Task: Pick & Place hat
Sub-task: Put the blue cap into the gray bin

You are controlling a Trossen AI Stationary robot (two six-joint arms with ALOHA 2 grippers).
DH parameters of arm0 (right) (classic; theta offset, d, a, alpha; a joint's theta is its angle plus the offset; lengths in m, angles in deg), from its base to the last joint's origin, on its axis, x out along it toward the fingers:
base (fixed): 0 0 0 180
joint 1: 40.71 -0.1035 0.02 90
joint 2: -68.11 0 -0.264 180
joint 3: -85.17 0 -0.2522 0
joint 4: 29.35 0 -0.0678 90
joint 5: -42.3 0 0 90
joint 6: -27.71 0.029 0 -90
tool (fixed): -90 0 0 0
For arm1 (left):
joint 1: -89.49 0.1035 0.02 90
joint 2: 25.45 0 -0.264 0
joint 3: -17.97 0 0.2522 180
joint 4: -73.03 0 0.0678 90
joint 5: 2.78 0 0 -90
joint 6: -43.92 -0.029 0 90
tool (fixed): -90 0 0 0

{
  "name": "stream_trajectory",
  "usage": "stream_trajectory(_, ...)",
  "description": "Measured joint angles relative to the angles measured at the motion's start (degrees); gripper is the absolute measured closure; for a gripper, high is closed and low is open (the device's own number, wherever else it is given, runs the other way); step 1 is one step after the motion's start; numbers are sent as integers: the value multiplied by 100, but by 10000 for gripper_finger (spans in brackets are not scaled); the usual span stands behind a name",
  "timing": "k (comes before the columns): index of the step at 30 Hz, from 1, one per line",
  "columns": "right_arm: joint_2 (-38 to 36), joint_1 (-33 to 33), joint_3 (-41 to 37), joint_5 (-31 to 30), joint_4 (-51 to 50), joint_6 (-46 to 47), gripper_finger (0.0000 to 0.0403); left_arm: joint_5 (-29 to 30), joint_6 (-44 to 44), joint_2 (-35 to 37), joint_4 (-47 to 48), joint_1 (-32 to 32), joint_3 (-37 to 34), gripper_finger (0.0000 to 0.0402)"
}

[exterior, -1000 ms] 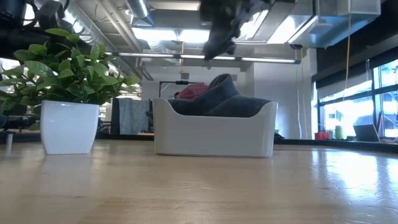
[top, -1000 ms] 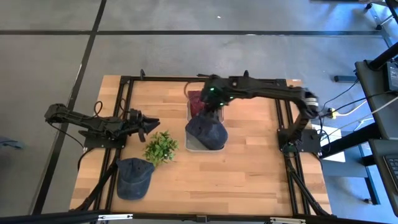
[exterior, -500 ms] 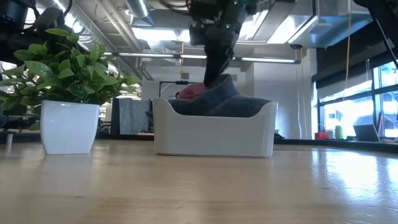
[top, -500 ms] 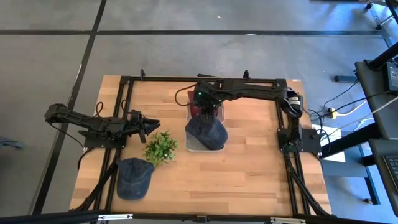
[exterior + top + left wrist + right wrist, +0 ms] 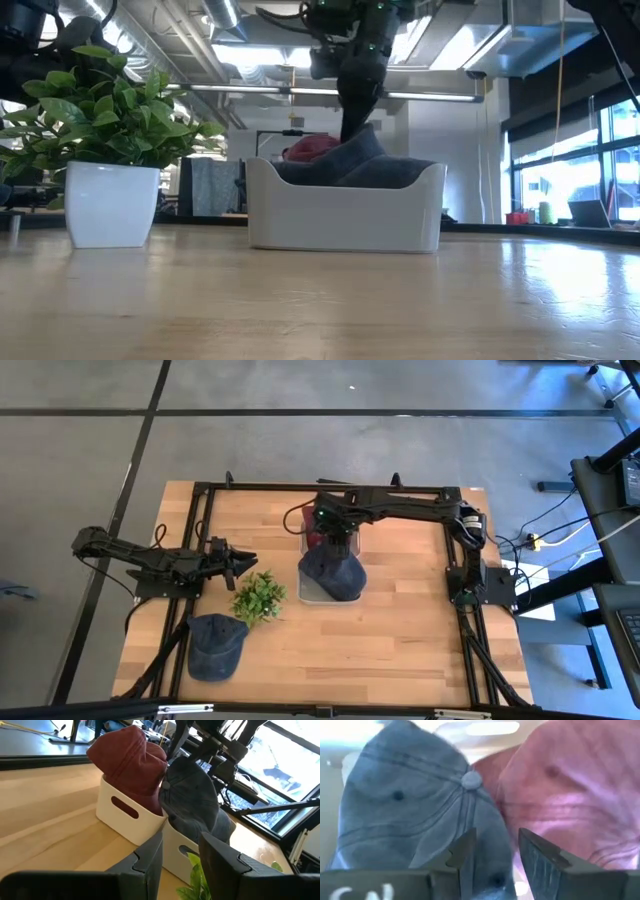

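A white bin [image 5: 308, 592] stands mid-table and holds a grey-blue hat [image 5: 334, 572] at its near end and a red hat [image 5: 316, 523] at its far end. Both also show in the left wrist view, the grey-blue hat [image 5: 192, 795] beside the red hat [image 5: 131, 760]. A second blue hat [image 5: 214, 644] lies flat near the table's near-left corner. My right gripper [image 5: 495, 854] is open above the bin, pointing down, with its fingers over the grey-blue hat's crown [image 5: 420, 795] beside the red hat [image 5: 570, 795]. My left gripper [image 5: 180, 857] waits open at the table's left, level, facing the bin. My right gripper [image 5: 355, 118] reaches down from above to the top of the grey-blue hat's crown [image 5: 362, 138], with its open fingers at the seam between the two hats. I cannot tell whether the fingers touch the cloth. The hat lies in the bin.
A small green plant in a white pot [image 5: 259, 597] stands between my left gripper and the bin, close to the bin's near-left corner. A black frame [image 5: 205, 490] runs along the table's left, far and right sides. Bare wood lies to the bin's right and near side.
My right gripper has come down from well above the bin to the top of the grey-blue hat, shifting slightly toward the table's near edge. Its arm has folded in over the table's far side. The hats and the bin have stayed in place.
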Motion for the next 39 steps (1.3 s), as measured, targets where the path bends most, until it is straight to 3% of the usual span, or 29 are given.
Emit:
stream_trajectory(10, 0, 11, 0, 203, -789, 483, 272, -1, 0, 0, 2, -1, 0, 280)
stream_trajectory(18, 0, 11, 0, 215, -810, 448, 388, -2, 0, 0, 2, -2, -2, 280)
stream_trajectory(27, 0, -27, 285, 801, -594, 1169, 396, -2, 0, 0, 2, -2, -2, 280)
stream_trajectory(34, -2, -365, 1244, 779, -615, 1701, 399, -2, -69, 0, 4, -1, -2, 280)
stream_trajectory(39, -18, -824, 1890, 325, -581, 2241, 399, -2, -260, 0, 4, 0, -2, 280)
